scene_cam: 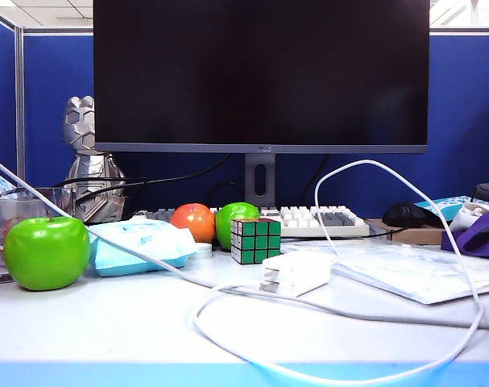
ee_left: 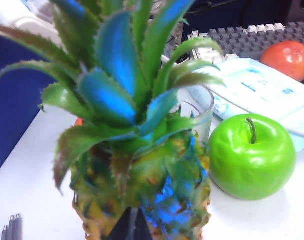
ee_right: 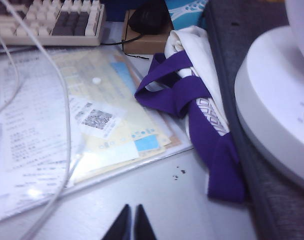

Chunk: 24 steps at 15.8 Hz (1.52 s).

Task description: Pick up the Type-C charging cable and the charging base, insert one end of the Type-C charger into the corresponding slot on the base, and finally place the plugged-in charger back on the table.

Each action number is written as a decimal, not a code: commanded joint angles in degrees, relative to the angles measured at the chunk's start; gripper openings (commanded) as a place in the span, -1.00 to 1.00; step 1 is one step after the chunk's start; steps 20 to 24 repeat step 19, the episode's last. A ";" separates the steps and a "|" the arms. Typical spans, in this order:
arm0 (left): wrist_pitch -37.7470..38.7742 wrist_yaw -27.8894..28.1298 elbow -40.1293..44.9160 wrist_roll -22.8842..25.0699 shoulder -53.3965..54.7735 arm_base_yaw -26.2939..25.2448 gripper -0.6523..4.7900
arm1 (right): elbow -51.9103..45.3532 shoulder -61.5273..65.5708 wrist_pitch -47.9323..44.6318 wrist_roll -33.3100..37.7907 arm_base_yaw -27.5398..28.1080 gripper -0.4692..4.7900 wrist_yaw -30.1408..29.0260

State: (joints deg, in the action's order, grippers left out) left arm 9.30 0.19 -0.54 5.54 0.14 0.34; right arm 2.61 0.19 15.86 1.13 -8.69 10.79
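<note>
On the table (scene_cam: pixel 107 339), white with a light blue front edge, as the exterior view has it:
Charging base: (scene_cam: pixel 296 272) small white block lying near the middle of the desk, in front of the Rubik's cube (scene_cam: pixel 255 239); no gripper touches it
Type-C charging cable: (scene_cam: pixel 470 274) thin white lead, one end meeting the near-left face of the charging base, the rest curving in a wide loop over the front of the desk and arching up on the right
Slot: on the face where the cable meets the block; too small to make out
Thicker white cable: (scene_cam: pixel 35 196) runs from the upper left down across the desk, passing under or beside the base
Fruit: large green apple (scene_cam: pixel 47 251) at left; orange-red fruit (scene_cam: pixel 194 221) and a second green apple (scene_cam: pixel 232 219) behind the cube
Other items: blue-and-white wipes pack (scene_cam: pixel 139 244), keyboard (scene_cam: pixel 321 220), monitor (scene_cam: pixel 260 72), document sleeve (scene_cam: pixel 421 270), purple-and-white cloth (scene_cam: pixel 478 234) at far right
Left gripper: (ee_left: pixel 129 225) fingertips pressed together, empty, poised just in front of a pineapple (ee_left: pixel 141 190) at the left end of the desk; a green apple sits beside the pineapple
Right gripper: (ee_right: pixel 131 225) fingertips almost together, empty, over bare desk between the document sleeve and the purple cloth, well apart from the base
</note>
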 commanded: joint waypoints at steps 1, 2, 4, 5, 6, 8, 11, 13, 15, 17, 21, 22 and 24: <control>0.70 -0.22 0.02 -0.17 -0.09 -0.04 -0.77 | -1.16 -0.09 -2.82 1.36 3.08 -0.74 -6.99; 0.70 -0.24 0.02 -0.17 -0.09 -0.02 -0.77 | -1.95 -0.09 -4.92 2.62 3.76 -0.74 -8.61; 0.70 -0.22 0.02 -0.17 -0.09 -0.02 -0.77 | -2.49 -0.07 -6.19 3.52 3.98 -0.74 -9.05; 0.70 -0.22 0.02 -0.17 -0.09 -0.02 -0.77 | -2.49 -0.09 -6.14 3.54 3.98 -0.74 -8.79; 0.70 -0.20 0.02 -0.17 -0.09 -0.02 -0.77 | -2.49 -0.09 -6.14 3.54 4.04 -0.74 -8.81; 0.70 -0.22 0.02 -0.17 -0.09 -0.02 -0.77 | -2.49 -0.09 -6.21 3.34 4.09 -0.74 -8.81; 0.70 -0.22 0.02 -0.17 -0.09 -0.02 -0.77 | -2.49 -0.09 -6.29 3.37 4.07 -0.74 -9.03; 0.70 -0.22 0.02 -0.17 -0.09 -0.02 -0.77 | -2.49 -0.09 -6.29 3.37 4.04 -0.74 -9.03; 0.70 -0.22 0.02 -0.17 -0.09 -0.02 -0.77 | -2.49 -0.09 -6.29 3.37 4.04 -0.74 -9.05; 0.70 -0.22 0.02 -0.17 -0.09 -0.02 -0.77 | -2.49 -0.09 -6.29 3.37 4.00 -0.74 -9.03; 0.70 -0.24 0.02 -0.17 -0.09 -0.02 -0.77 | -2.49 -0.07 -6.29 3.37 3.96 -0.74 -9.03; 0.70 -0.24 0.02 -0.17 -0.09 -0.02 -0.77 | -2.49 -0.07 -6.29 3.37 3.96 -0.74 -9.03; 0.70 -0.24 0.02 -0.17 -0.09 -0.02 -0.77 | -2.49 -0.07 -6.29 3.37 3.96 -0.74 -9.03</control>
